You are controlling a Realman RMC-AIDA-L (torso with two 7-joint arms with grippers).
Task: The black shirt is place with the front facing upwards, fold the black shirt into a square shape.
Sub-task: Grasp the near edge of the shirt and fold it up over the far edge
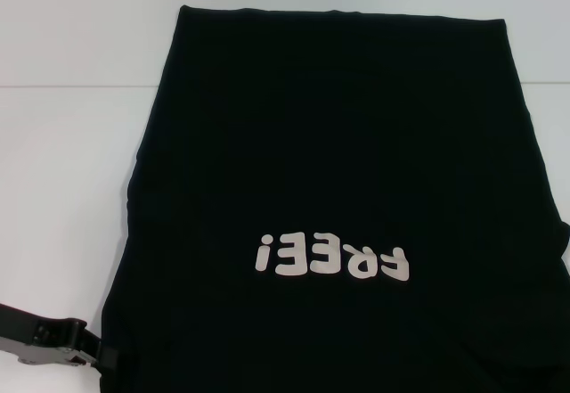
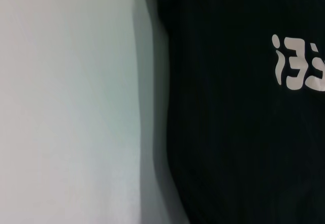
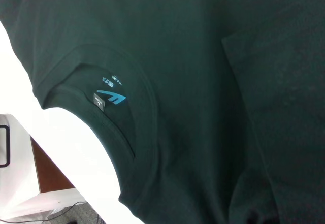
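Shirt: black shirt (image 1: 347,188) lies on the white counter (image 1: 71,143), "FREE!" print (image 1: 331,261) upward, sides not yet folded in.
Collar: neck label (image 3: 109,98) shows in the right wrist view.
Left end effector (image 1: 93,357): at the shirt's near left edge; grip state cannot be told.
Right end effector: unseen.
Risk: a shallow pinch at the hem would probably let layers slip, skewing the square.

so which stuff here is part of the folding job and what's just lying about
Part of the job:
- black shirt, "FREE!" print up
- left gripper at the shirt's near left edge

Just there:
- white table
- right arm: not seen in the head view
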